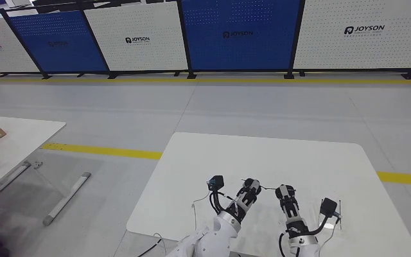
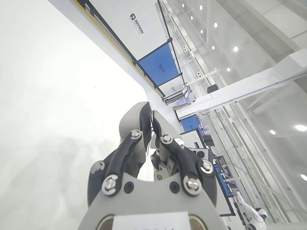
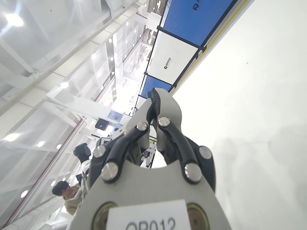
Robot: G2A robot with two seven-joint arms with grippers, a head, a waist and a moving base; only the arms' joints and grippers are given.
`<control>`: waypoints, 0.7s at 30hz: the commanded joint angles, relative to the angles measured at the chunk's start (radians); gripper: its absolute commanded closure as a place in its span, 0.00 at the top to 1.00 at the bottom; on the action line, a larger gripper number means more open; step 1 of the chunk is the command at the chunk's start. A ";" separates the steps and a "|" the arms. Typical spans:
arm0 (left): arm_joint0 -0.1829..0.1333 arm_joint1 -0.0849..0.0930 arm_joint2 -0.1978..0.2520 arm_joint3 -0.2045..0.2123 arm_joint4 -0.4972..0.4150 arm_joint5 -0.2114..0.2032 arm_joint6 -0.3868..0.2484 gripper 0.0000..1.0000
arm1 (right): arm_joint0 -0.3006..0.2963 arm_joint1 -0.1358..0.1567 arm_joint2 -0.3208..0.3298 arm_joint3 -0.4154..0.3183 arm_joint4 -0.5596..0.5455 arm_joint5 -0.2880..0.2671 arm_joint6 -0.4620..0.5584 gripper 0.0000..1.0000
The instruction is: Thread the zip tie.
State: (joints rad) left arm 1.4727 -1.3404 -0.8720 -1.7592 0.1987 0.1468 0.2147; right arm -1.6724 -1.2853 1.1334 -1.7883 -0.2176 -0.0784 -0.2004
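1. Far left in the top view there's another white table (image 1: 29,135), well apart from mine. A yellow floor line (image 1: 103,151) runs across the floor between the two.
2. My own table (image 1: 270,154) is plain white. Both my arms sit over its near part, close together.
3. My left gripper (image 1: 252,187) (image 2: 151,111) has its jaws clenched. There's a thin dark sliver pinched in the seam between them, which looks like one end of the zip tie (image 2: 152,120). It's really skinny from that wrist cam though, so I can't make out any detail.
4. In the top view the zip tie (image 1: 267,187) shows as a thin black line spanning the small gap from one gripper to the other.
5. My right gripper (image 1: 284,191) (image 3: 154,97) is just beside the left one and also clamped down, grasping the zip tie (image 3: 150,94). The ribbed black strap runs up between the jaws and a short bit pokes out past the tips.
6. Along the back of the room stands a row of blue and white pegboard panels (image 1: 241,32), well beyond the table.
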 commanded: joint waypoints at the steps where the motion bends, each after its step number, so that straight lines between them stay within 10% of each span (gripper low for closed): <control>1: 0.000 -0.001 0.000 0.000 0.003 0.001 -0.002 0.35 | -0.001 -0.001 0.000 -0.001 -0.004 0.001 0.000 0.00; 21: -0.013 -0.015 0.033 0.030 0.036 0.001 -0.023 0.29 | -0.003 -0.015 0.003 0.000 -0.016 0.005 -0.005 0.00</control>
State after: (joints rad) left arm 1.4614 -1.3547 -0.8403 -1.7312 0.2341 0.1464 0.1916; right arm -1.6756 -1.2996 1.1360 -1.7882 -0.2352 -0.0728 -0.2051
